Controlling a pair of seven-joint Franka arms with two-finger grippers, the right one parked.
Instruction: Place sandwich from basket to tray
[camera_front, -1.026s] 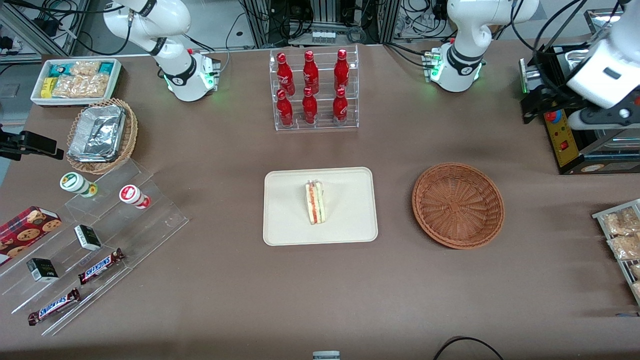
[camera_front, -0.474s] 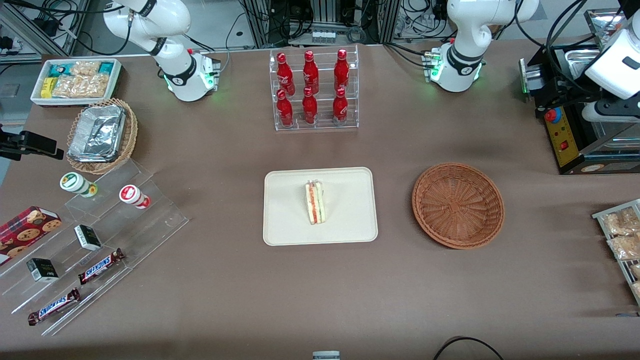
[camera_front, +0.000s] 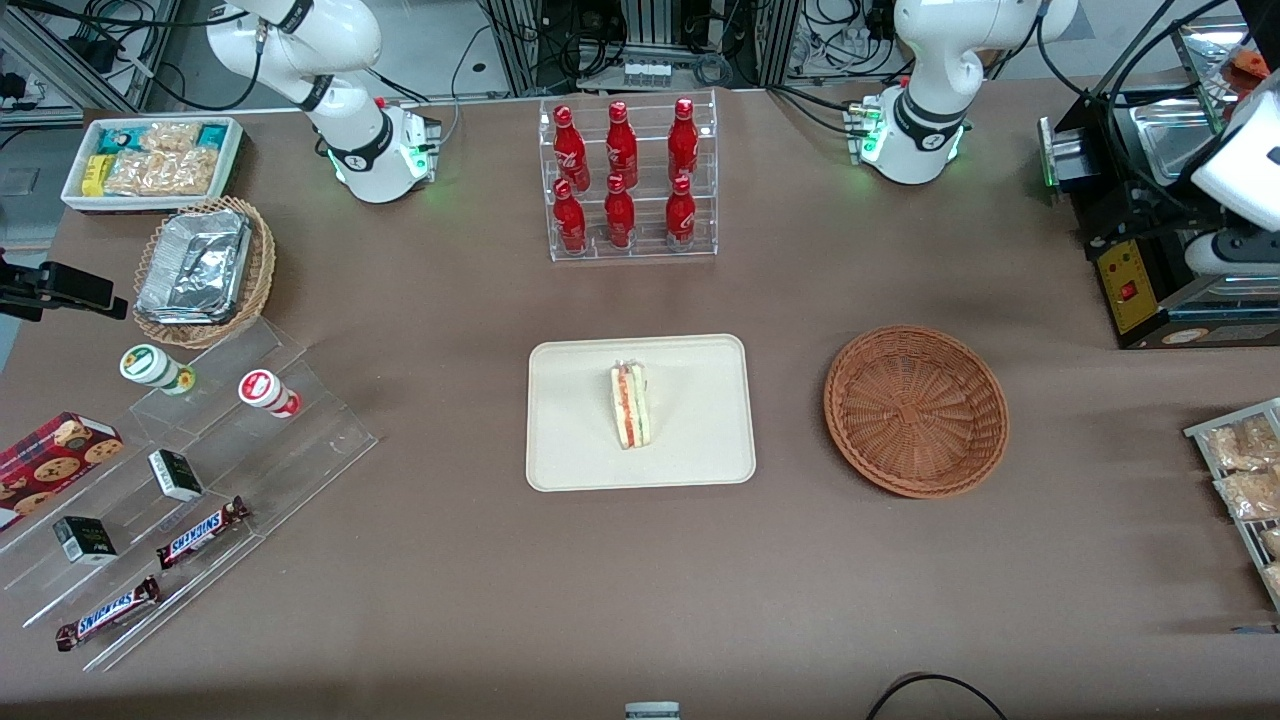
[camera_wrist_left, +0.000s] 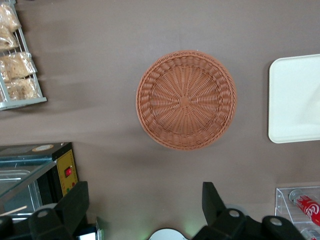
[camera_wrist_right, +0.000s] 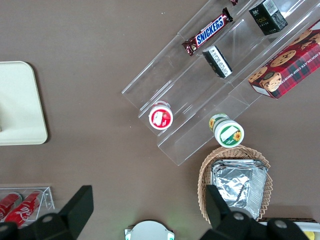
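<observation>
The sandwich (camera_front: 630, 404), a pale bread wedge with red, orange and green layers, lies on the cream tray (camera_front: 690, 450) at the table's middle. The reddish-brown wicker basket (camera_front: 915, 408) (camera_wrist_left: 186, 99) sits beside the tray toward the working arm's end, with nothing in it. My left gripper (camera_wrist_left: 145, 196) is open and holds nothing, its dark fingers (camera_wrist_left: 77, 197) spread wide. It hangs high over the table, farther from the front camera than the basket. In the front view only the arm's white wrist (camera_front: 1245, 165) shows at the working arm's end. A corner of the tray (camera_wrist_left: 295, 100) shows in the left wrist view.
A clear rack of red bottles (camera_front: 625, 180) stands farther back than the tray. A black machine with a yellow panel (camera_front: 1135, 275) and a rack of snack packets (camera_front: 1240, 470) sit at the working arm's end. Clear steps with snacks (camera_front: 200, 480) and a foil-filled basket (camera_front: 200, 270) lie toward the parked arm's end.
The left arm has drawn away toward the working arm's end, less of it showing in the front view. Sandwich, tray and basket have not moved.
</observation>
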